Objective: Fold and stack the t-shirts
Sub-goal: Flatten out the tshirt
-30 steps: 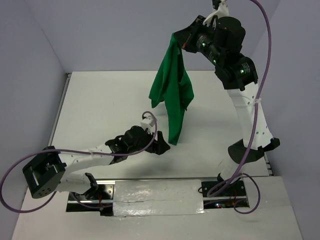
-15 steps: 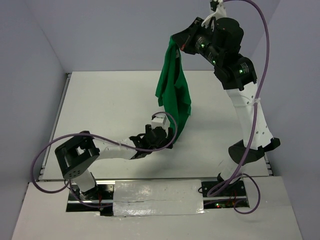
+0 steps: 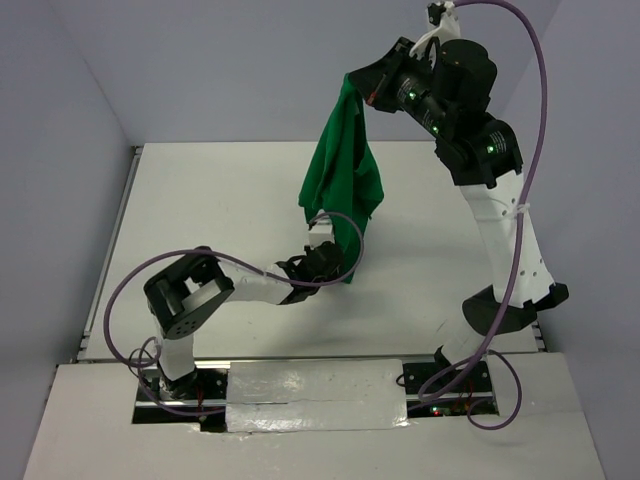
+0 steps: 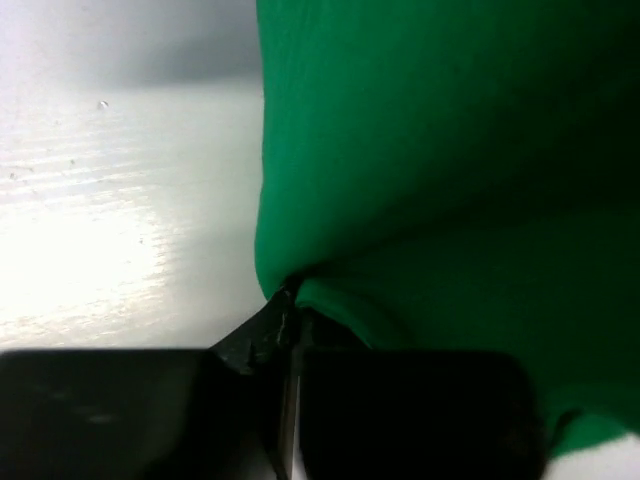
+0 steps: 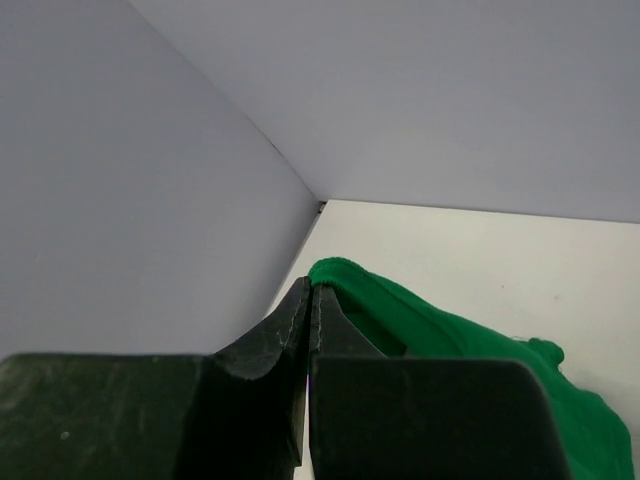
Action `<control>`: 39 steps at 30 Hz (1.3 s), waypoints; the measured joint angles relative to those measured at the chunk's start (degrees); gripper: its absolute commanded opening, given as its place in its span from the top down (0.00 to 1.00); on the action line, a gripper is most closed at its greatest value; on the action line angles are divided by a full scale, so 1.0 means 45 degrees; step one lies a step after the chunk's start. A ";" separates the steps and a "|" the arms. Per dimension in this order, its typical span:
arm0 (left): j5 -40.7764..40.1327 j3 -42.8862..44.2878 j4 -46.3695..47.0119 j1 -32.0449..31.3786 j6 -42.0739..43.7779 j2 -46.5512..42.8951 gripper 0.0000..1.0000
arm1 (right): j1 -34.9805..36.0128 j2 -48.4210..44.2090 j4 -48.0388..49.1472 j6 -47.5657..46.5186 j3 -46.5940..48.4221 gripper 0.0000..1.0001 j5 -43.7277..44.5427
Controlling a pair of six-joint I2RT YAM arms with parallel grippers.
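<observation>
The bright green t-shirt (image 3: 343, 170) hangs bunched in the air over the middle of the white table (image 3: 200, 200). High at the back, my right gripper (image 3: 358, 82) is shut on its top hem; the right wrist view shows that hem (image 5: 345, 272) pinched at my right gripper (image 5: 310, 290). Low down, my left gripper (image 3: 341, 268) is shut on the shirt's bottom end. In the left wrist view green cloth (image 4: 450, 180) fills most of the picture and my left gripper (image 4: 288, 300) pinches a fold of it just above the table.
Lilac walls (image 3: 200, 60) close the table on the left, back and right. Purple cables (image 3: 120, 290) loop off both arms. A taped strip (image 3: 315, 395) runs along the near edge between the two bases.
My left arm came down and reached the shirt's hanging bottom end. Its jaws, open before, have closed on the cloth. The right arm held the shirt up nearly still.
</observation>
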 measured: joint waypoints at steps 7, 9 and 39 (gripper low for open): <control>-0.0471 0.0437 -0.1015 0.0029 -0.0423 0.0024 1.00 | -0.0019 -0.0471 0.0117 0.0092 -0.0835 1.00 0.0053; -0.0661 0.0369 -0.1564 0.0248 -0.0534 -0.0321 1.00 | -0.0126 -0.0636 0.0175 0.0092 -0.1117 1.00 0.0078; 0.2759 -0.4109 -0.6203 0.6300 0.0126 -0.7737 0.18 | -0.4065 -0.9904 0.6120 0.2137 -2.2654 0.17 0.1132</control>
